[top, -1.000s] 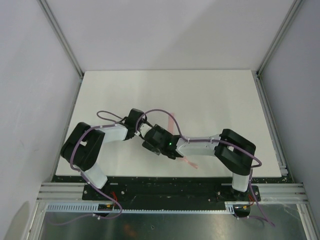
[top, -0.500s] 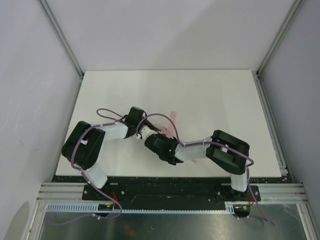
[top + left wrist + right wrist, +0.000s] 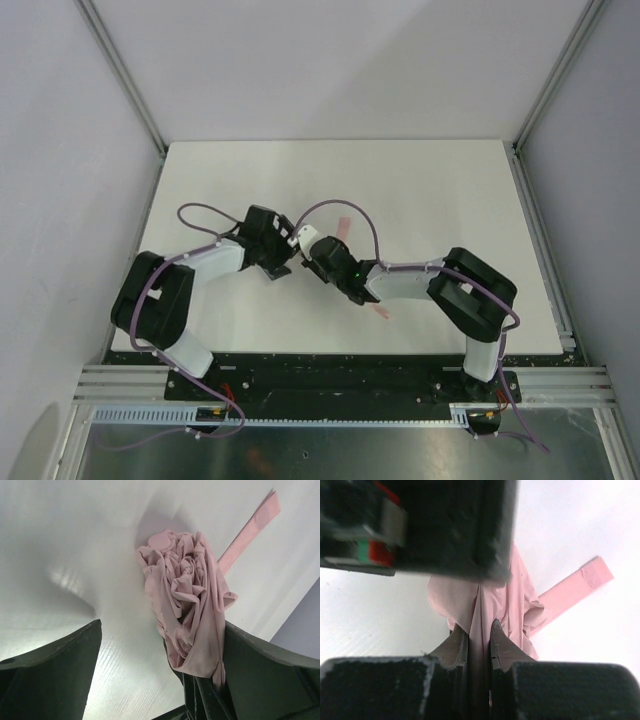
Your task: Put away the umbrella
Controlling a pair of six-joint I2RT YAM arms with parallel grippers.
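Note:
The umbrella (image 3: 186, 592) is a bunched roll of pale pink fabric standing off the white table, its pink strap (image 3: 251, 526) trailing to the upper right. My left gripper (image 3: 161, 630) is open wide, and the fabric rests against its right finger (image 3: 270, 672). My right gripper (image 3: 480, 631) is shut on a fold of the umbrella (image 3: 520, 597) fabric. In the top view both grippers meet mid-table, left gripper (image 3: 287, 252) and right gripper (image 3: 313, 247), hiding most of the umbrella; only its strap (image 3: 345, 228) shows.
A small pink piece (image 3: 381, 313) lies on the table (image 3: 420, 190) under my right forearm. The left gripper's body (image 3: 445, 525) fills the top of the right wrist view. Metal frame rails (image 3: 540, 240) border the table.
The left gripper has opened and let go of the umbrella. The right gripper has shut on the fabric. Both wrists have shifted away from the near edge.

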